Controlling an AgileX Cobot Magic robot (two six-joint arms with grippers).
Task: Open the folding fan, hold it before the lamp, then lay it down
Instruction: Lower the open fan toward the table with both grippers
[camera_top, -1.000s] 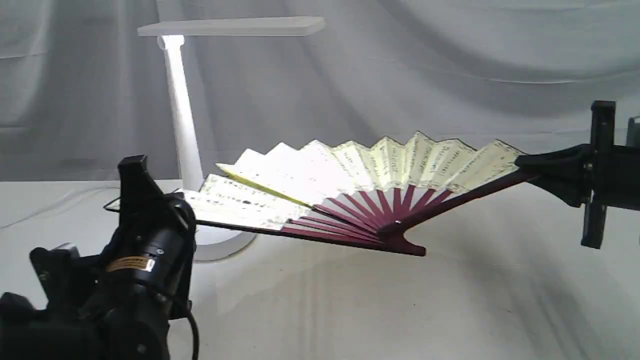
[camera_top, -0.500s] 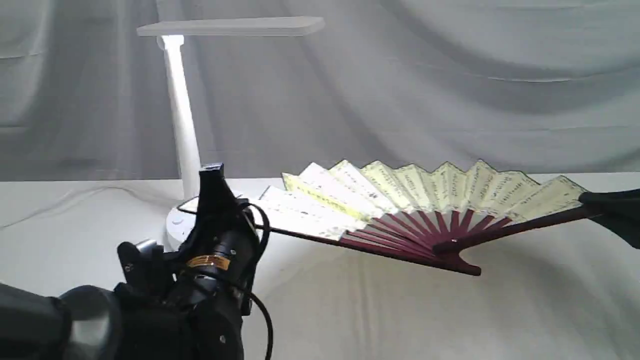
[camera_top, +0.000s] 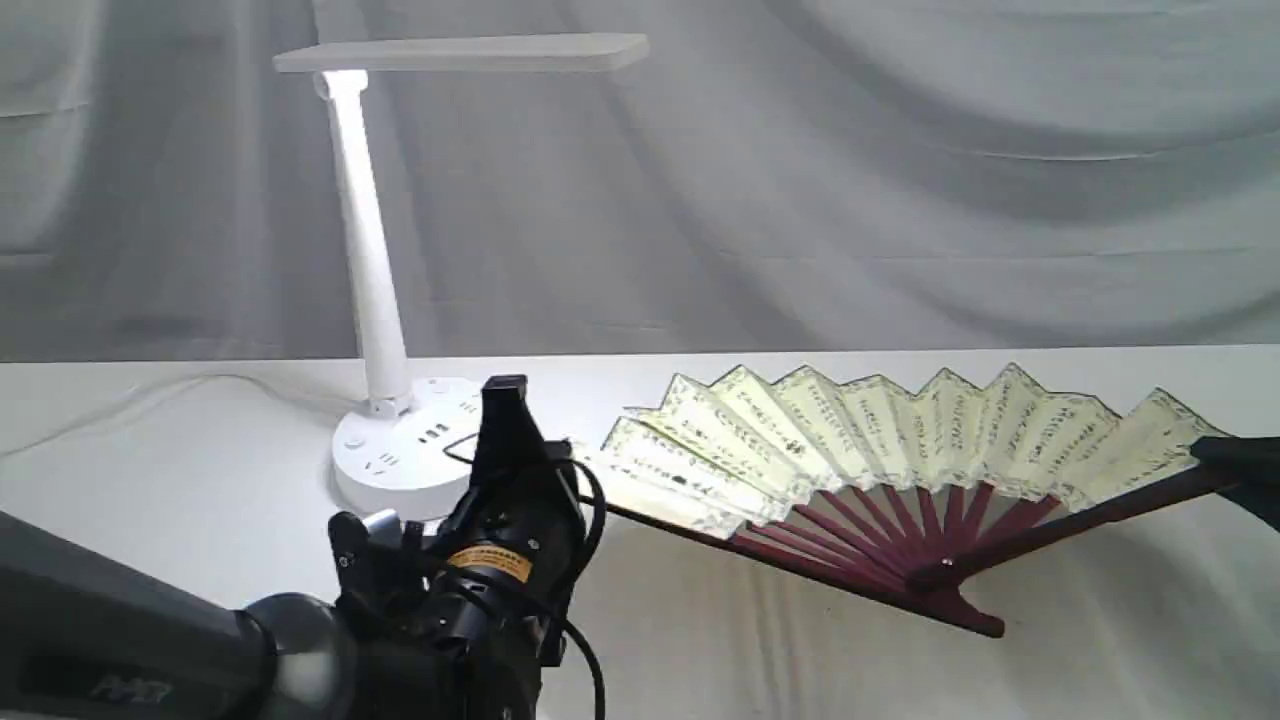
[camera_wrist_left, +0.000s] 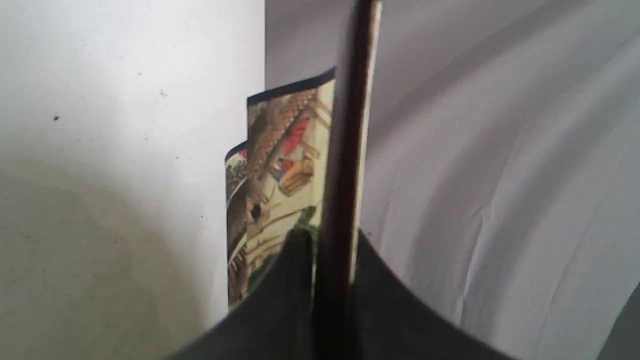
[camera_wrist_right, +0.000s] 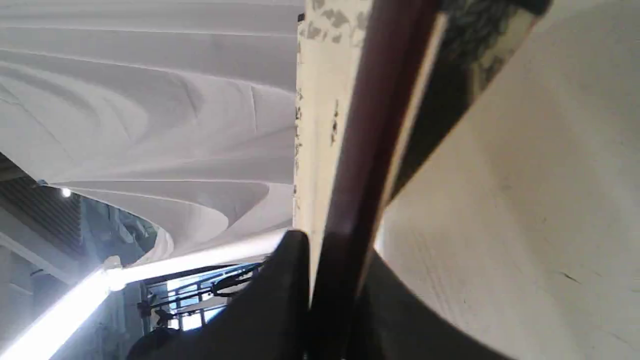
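The folding fan (camera_top: 880, 430) is spread wide to the right of the lamp (camera_top: 372, 260), its cream calligraphy leaf above maroon ribs. Its pivot end (camera_top: 975, 615) hangs just over the white cloth; contact cannot be told. My left gripper (camera_top: 510, 440) is shut on the fan's left guard, just in front of the lamp's round base (camera_top: 385, 470). The left wrist view shows that guard (camera_wrist_left: 345, 150) clamped between the fingers, with a painted leaf beside it. At the exterior view's right edge, my right gripper (camera_top: 1228, 468) is shut on the other guard (camera_wrist_right: 370, 150).
The lamp's flat head (camera_top: 460, 52) reaches out high above the table, and its cord (camera_top: 150, 395) trails off to the left. A white cloth covers the table (camera_top: 760, 660), and grey drapery hangs behind. The left arm's dark body (camera_top: 150, 650) fills the lower left corner.
Both grippers have carried the open fan down and to the right, away from the lamp. The lamp's base, hidden behind the fan before, now shows.
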